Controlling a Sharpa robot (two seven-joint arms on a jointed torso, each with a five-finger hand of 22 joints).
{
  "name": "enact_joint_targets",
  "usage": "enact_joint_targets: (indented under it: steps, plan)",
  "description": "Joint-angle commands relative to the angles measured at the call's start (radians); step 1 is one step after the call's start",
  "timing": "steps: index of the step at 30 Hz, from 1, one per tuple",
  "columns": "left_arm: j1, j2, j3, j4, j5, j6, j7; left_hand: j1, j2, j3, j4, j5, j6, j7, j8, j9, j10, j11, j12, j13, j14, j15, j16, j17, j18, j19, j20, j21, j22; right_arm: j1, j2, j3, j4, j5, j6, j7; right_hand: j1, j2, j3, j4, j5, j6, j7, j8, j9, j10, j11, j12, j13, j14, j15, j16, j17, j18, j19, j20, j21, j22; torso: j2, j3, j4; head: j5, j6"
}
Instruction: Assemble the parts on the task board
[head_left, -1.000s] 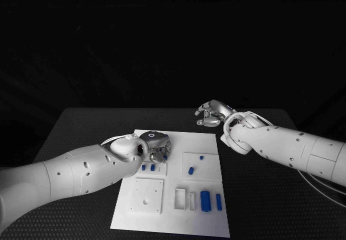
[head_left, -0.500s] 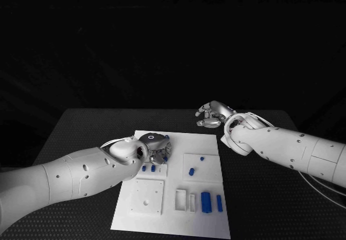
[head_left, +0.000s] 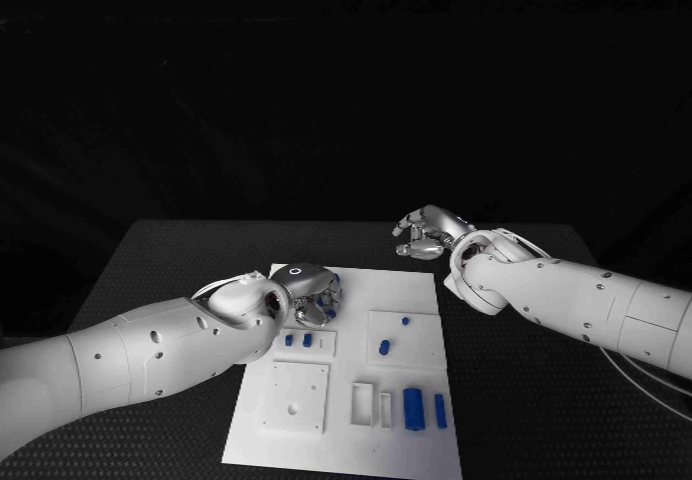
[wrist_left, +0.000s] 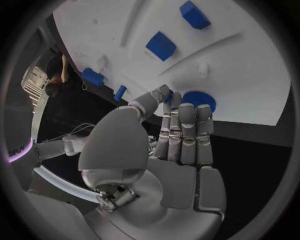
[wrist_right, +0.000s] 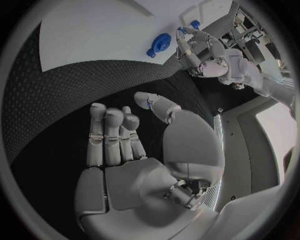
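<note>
Left hand (wrist_left: 178, 135), fingers together, tips holding a small blue part (wrist_left: 199, 99) above the smooth white board (head_left: 411, 295); right hand (wrist_right: 134, 150) empty, fingers loosely apart, over the textured black table (head_left: 173, 250)

White task board (head_left: 411, 300) with blue parts (head_left: 413, 405), black dotted table (head_left: 159, 260), silver hands.

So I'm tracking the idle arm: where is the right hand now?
In the head view the right hand hangs over the black table just past the board's far right corner, holding nothing.
</note>
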Motion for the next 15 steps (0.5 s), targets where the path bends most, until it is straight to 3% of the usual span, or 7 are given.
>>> enact_joint_targets:
  steps: [1,4,8,15]
  plan:
    - [0.001,-0.015,0.016,0.020,0.051,0.000,0.014,-0.004,0.005,0.004,-0.003,0.004,0.010,0.000,0.005,0.000,0.005,0.000,0.004,0.000,0.005,-0.002,0.006,0.001,0.011,0.008,-0.055,0.002,0.004,0.000,-0.001,0.000,0.002,-0.010,0.008,0.010,0.001,0.007,-0.005,-0.003,0.006,0.008,0.002,0.003,-0.001,-0.095,0.006,0.006,-0.001,-0.003,-0.005,0.002,-0.001,0.016,0.000,0.004,-0.005,0.002,0.000,-0.0001,0.0010,0.003,0.001]
    - [0.001,-0.038,0.030,0.046,0.074,0.012,0.016,-0.005,0.005,0.004,-0.003,0.005,0.010,0.000,0.004,0.000,0.005,0.000,0.003,0.000,0.005,-0.002,0.005,0.000,0.011,0.008,-0.055,0.002,0.004,0.000,-0.004,0.000,0.003,-0.010,0.008,0.009,0.001,0.007,-0.005,-0.003,0.006,0.008,0.002,0.003,-0.001,-0.095,0.006,0.006,-0.001,-0.003,-0.005,0.002,-0.001,0.016,0.000,0.004,-0.005,0.002,0.000,-0.0002,0.0009,0.004,0.001]
    - [0.002,-0.069,0.040,0.073,0.087,0.034,0.012,-0.005,0.005,0.005,-0.003,0.005,0.010,0.000,0.004,0.000,0.005,0.000,0.003,-0.001,0.004,-0.002,0.005,0.000,0.011,0.008,-0.055,0.002,0.004,0.000,-0.006,0.000,0.003,-0.010,0.009,0.009,0.001,0.007,-0.005,-0.004,0.006,0.008,0.002,0.003,-0.001,-0.095,0.006,0.007,-0.002,-0.003,-0.005,0.003,-0.001,0.016,0.000,0.004,-0.005,0.002,-0.001,0.0007,0.0011,0.006,0.000]
    - [0.007,-0.117,0.041,0.092,0.094,0.071,0.001,-0.007,0.005,0.005,-0.003,0.007,0.010,0.001,0.003,-0.001,0.006,0.000,0.002,-0.001,0.004,-0.002,0.004,0.000,0.010,0.008,-0.055,0.002,0.005,0.000,-0.009,0.000,0.001,-0.010,0.009,0.008,0.002,0.007,-0.005,-0.004,0.006,0.007,0.002,0.003,-0.002,-0.095,0.006,0.007,-0.002,-0.002,-0.005,0.003,-0.002,0.016,0.000,0.003,-0.005,0.002,0.000,0.0008,0.0013,0.006,-0.002]
